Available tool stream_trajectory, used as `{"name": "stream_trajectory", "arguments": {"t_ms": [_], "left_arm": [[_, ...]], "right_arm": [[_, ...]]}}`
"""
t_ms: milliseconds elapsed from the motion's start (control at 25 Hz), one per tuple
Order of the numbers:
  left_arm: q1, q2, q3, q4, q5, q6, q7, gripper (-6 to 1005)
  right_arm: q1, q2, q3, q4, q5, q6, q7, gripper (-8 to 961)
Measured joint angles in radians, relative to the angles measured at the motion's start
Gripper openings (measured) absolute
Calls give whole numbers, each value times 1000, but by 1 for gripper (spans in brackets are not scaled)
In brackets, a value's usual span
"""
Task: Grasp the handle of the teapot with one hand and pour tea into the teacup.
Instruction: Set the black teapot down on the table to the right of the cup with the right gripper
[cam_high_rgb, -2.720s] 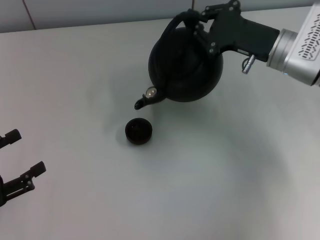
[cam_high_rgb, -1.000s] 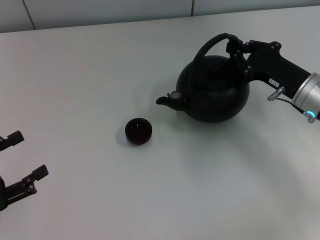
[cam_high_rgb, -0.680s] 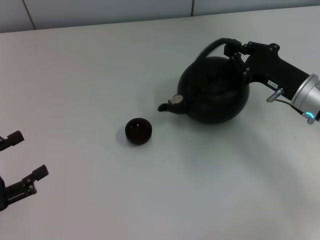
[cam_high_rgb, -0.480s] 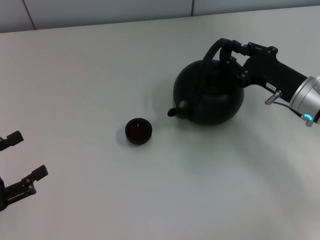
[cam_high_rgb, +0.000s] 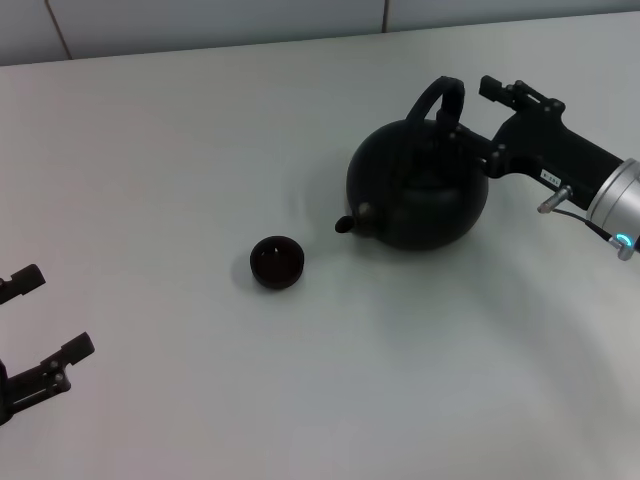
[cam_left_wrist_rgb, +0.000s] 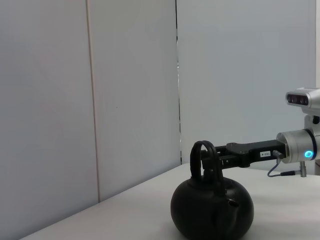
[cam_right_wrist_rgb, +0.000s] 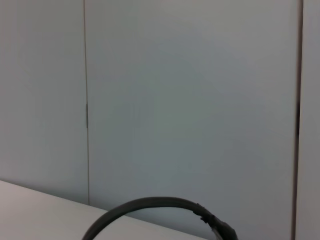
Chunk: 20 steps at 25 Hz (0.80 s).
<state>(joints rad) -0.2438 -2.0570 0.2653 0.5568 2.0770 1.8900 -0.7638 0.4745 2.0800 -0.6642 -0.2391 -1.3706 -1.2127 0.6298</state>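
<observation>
black and matte, one teapot (cam_high_rgb: 420, 200) sits upright on the white table (cam_high_rgb: 200, 130), its handle (cam_high_rgb: 440, 100) beside the spread-fingered, empty right gripper (cam_high_rgb: 478, 100), one teacup (cam_high_rgb: 277, 262) near its spout, one left gripper (cam_high_rgb: 35, 335) open at the table's edge.

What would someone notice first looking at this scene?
The big black teapot stands upright right of centre on the white table, the right gripper at its arched handle. A small dark teacup sits apart, off its spout. The left gripper waits open at the left edge.
</observation>
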Motion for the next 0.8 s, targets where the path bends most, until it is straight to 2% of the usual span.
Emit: {"name": "stream_trajectory", "arguments": {"t_ms": [280, 520, 800], "left_arm": [[0, 0, 0, 0, 0, 1, 0, 859], [-2, 0, 1, -8, 0, -4, 0, 859], [-14, -1, 9, -12, 6, -17, 1, 859]], "right_arm": [[-70, 0, 28, -6, 3, -110, 1, 731], [-191, 2, 101, 2, 4, -275, -5, 732], [-248, -7, 115, 22, -26, -409, 6, 732]]}}
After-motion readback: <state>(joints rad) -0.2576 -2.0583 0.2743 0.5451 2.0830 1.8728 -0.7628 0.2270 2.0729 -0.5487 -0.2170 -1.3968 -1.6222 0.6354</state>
